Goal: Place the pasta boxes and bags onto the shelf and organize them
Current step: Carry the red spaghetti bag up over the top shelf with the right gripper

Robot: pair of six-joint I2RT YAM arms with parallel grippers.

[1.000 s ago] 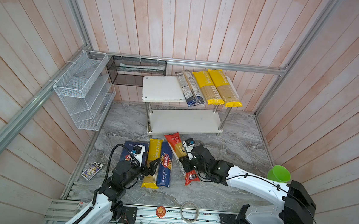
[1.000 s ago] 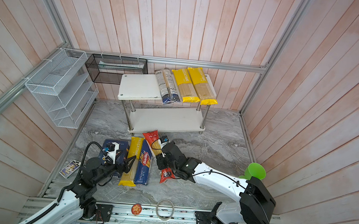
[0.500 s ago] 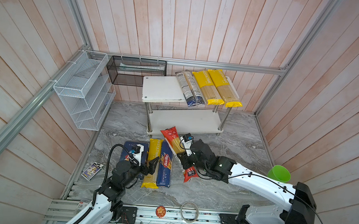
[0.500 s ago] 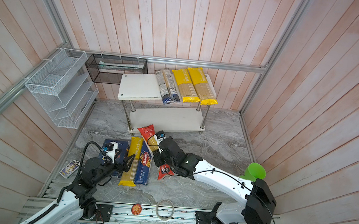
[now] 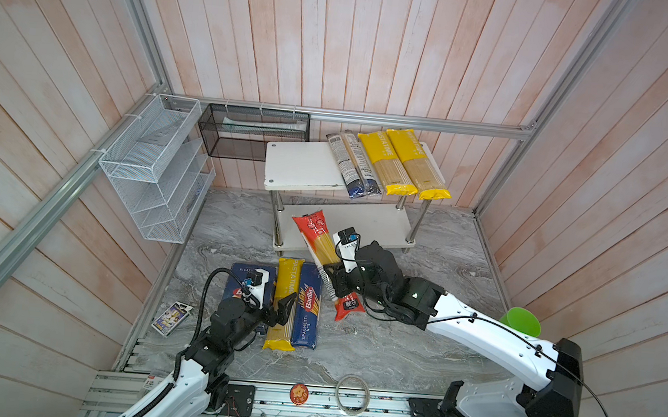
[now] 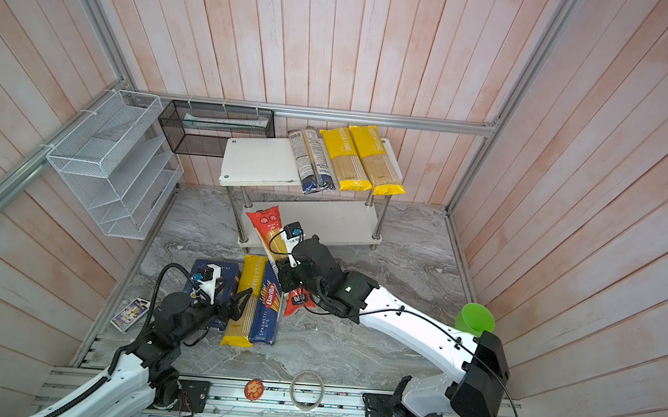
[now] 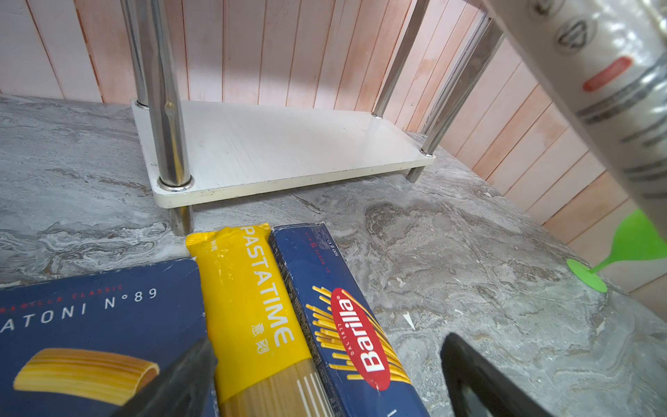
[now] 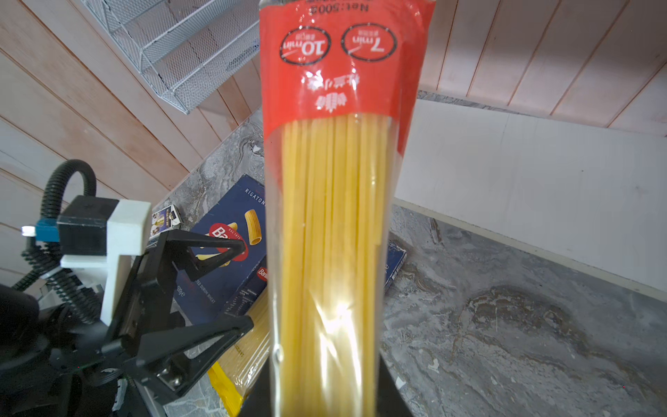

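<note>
My right gripper (image 5: 334, 280) (image 8: 325, 397) is shut on the red bag (image 5: 320, 246) (image 6: 269, 232) (image 8: 335, 180) and holds it tilted above the table, its far end over the front of the shelf's lower board (image 5: 368, 221) (image 8: 523, 180). The shelf's top board (image 5: 307, 165) carries a clear bag (image 5: 353, 165) and two yellow bags (image 5: 386, 164). On the table lie the rigatoni box (image 5: 240, 271) (image 7: 101, 325), a yellow bag (image 5: 280, 332) (image 7: 252, 299) and the spaghetti box (image 5: 307, 311) (image 7: 325, 281). Above these last two my left gripper (image 5: 287, 303) (image 7: 328, 346) hovers open and holds nothing.
A white wire rack (image 5: 152, 167) and a black mesh basket (image 5: 254, 133) hang on the back left walls. A green cup (image 5: 520, 321) stands at the right, beyond my right arm. A small card packet (image 5: 171, 319) lies at the left edge, a tape ring (image 5: 352, 389) at the front.
My right gripper has lifted the red bag off the table and carried it toward the shelf. The left arm has stayed where it was.
</note>
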